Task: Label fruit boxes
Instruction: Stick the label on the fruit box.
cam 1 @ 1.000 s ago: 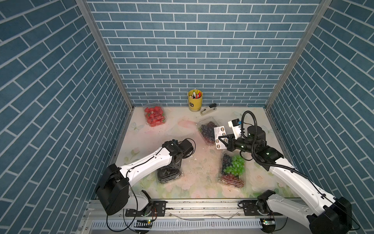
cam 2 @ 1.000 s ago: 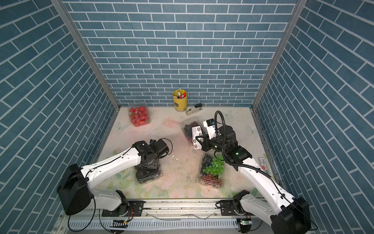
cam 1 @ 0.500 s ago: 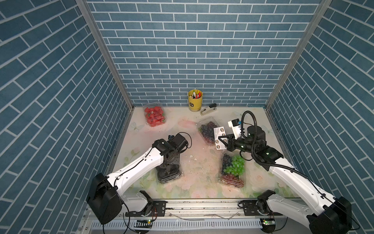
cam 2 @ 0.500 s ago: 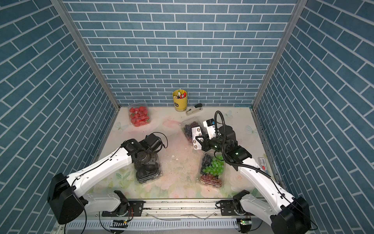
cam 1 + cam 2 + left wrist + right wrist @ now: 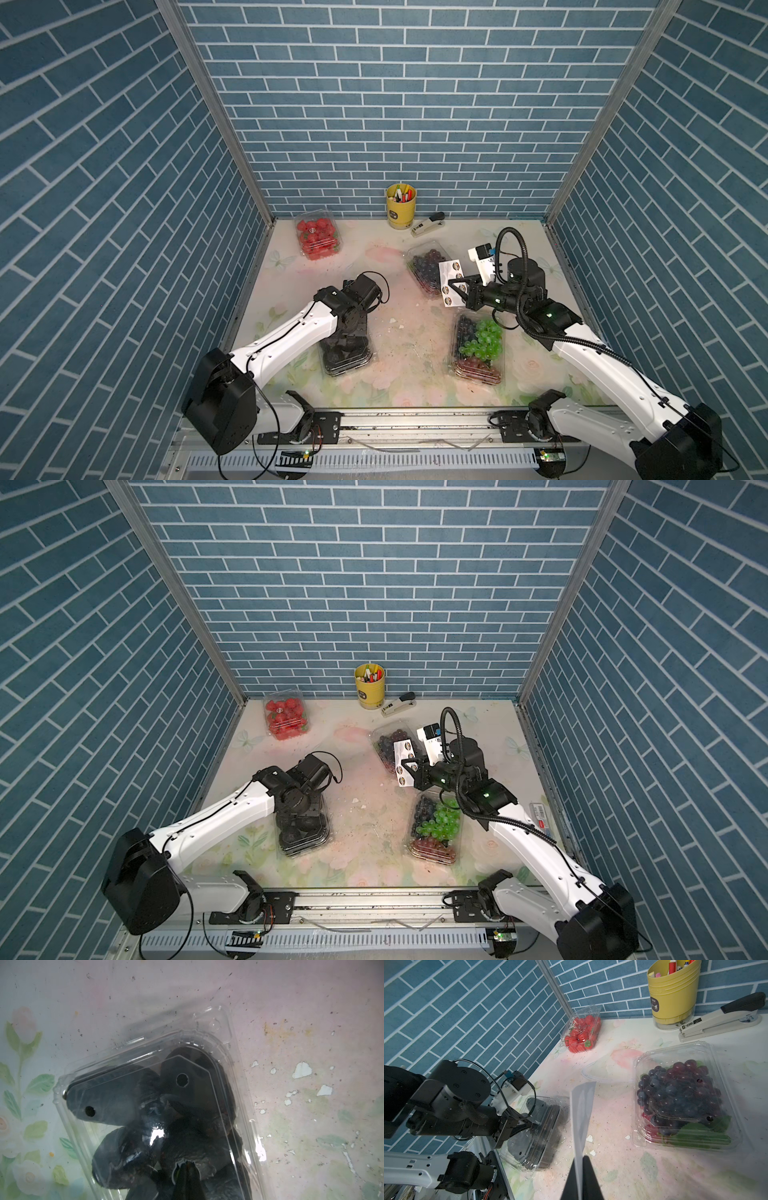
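Blue brick walls [image 5: 374, 104] close in a flowered desk [image 5: 399, 332] that carries the four fruit boxes. The black fruit box [image 5: 349, 357] lies well away from the yellow pen cup [image 5: 401, 205], by the desk's near edge on the left arm's side. The mixed grape box [image 5: 478, 357] lies about as far from the cup on the right arm's side. The dark grape box [image 5: 424, 266] sits near the cup, and the strawberry box [image 5: 318, 235] lies off to the cup's side along the back wall. They look like light, thin clear shells, glossy and slippery, with lids likely to give under pressure and soft fruit that would bruise. The stiffer rim flange at a corner looks the safest hold; a label wants the flat lid panel. The left claw [image 5: 185, 1169] is closed, tips on the black fruit box's lid; whether a sticker sits between them I cannot tell. The right claw [image 5: 580, 1160] is clamped on the sticker sheet [image 5: 581, 1109], held upright beyond the dark grape box from the cup.
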Controlling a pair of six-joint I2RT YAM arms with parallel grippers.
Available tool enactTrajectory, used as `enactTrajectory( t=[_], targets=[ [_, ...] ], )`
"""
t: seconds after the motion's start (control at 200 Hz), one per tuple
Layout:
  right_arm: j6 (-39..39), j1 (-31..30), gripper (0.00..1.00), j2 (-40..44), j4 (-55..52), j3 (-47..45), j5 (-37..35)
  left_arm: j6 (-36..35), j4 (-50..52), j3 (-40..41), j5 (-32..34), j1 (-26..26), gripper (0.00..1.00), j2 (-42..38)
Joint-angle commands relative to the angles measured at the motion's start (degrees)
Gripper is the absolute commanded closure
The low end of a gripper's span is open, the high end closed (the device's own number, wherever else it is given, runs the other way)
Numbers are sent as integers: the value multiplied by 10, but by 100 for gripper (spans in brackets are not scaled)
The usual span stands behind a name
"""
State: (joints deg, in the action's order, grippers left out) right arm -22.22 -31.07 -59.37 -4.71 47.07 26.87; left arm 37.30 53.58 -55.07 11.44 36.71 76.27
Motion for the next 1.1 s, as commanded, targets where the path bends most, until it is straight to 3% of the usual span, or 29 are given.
enactTrajectory(
  t=[0.0, 0.315, 0.625, 1.095],
  targets=[
    [-2, 1, 93, 1, 12, -12, 5, 2, 1, 14, 4, -4, 100, 0],
    [-2, 1, 93, -1, 14, -13, 5, 22, -16, 54, -47, -1, 100, -38],
    [-4, 1, 92, -5, 15, -13, 6, 19, 6, 40, -22, -1, 95, -57],
    [-4, 1, 92, -4, 16, -13, 9, 20, -45, 63, -55, -1, 94, -46]
  ],
)
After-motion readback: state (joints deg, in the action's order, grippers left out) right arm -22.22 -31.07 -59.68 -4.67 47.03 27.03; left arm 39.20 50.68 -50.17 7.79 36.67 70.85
